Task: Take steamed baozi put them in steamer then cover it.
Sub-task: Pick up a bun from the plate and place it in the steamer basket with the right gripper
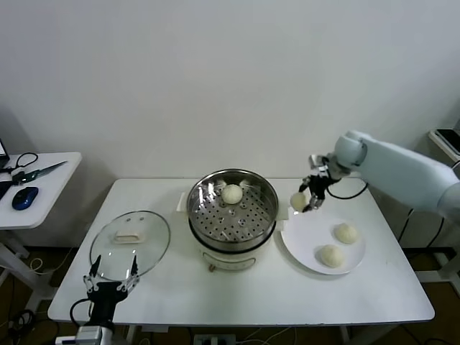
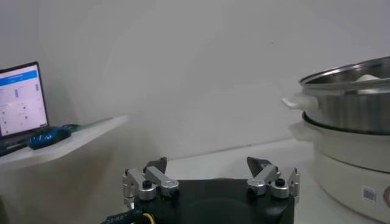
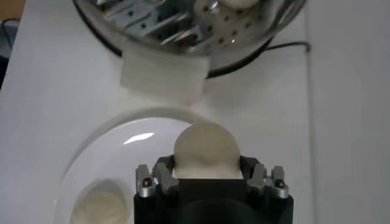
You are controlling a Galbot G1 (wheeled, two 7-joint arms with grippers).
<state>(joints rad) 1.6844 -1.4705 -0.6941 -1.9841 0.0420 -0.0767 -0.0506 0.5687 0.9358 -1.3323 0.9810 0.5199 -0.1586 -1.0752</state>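
Note:
My right gripper (image 1: 303, 203) is shut on a cream-white baozi (image 1: 298, 201), held in the air between the white plate (image 1: 305, 251) and the steamer (image 1: 231, 208). In the right wrist view that baozi (image 3: 206, 150) fills the gap between the fingers, above the plate (image 3: 109, 158). One baozi (image 1: 232, 193) lies on the perforated floor inside the steamer. Two baozi (image 1: 346, 233) (image 1: 330, 255) rest on the plate. The glass cover (image 1: 131, 241) with its cream handle lies flat on the table at the left. My left gripper (image 1: 112, 277) stands open at the table's front left, just in front of the cover.
The steamer sits on a white pot base (image 1: 230, 255) at the table's middle. A white handle juts from the side of the pot. A side table (image 1: 36, 180) at the far left carries a blue mouse (image 1: 24, 198) and scissors. A black cable (image 1: 352, 192) loops from my right gripper.

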